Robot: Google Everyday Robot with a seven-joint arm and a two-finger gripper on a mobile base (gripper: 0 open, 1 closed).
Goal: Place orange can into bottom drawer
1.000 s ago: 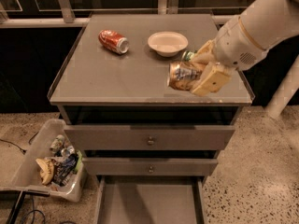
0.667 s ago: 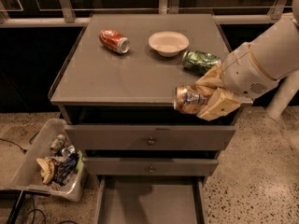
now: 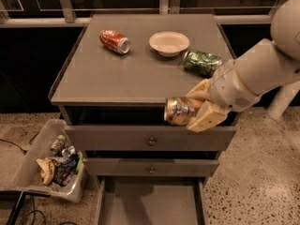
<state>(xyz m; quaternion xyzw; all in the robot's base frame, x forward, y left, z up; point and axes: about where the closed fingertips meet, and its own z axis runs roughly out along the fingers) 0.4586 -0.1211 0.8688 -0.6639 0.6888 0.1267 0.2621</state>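
Item: orange can (image 3: 180, 110), lying sideways, clamped in gripper (image 3: 197, 108) at cabinet (image 3: 140, 78) front edge, above top drawer (image 3: 117, 137). Bottom drawer (image 3: 150, 203): open, well below. Risk, est.: if you release here, can may clip the drawer front & roll to floor. Lower it first.

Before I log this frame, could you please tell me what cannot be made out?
Camera view:
bottom drawer: front cut off by the lower edge.
orange can: right end hidden by the gripper holding it at the cabinet front.
floor bin contents: partly hidden by one another.
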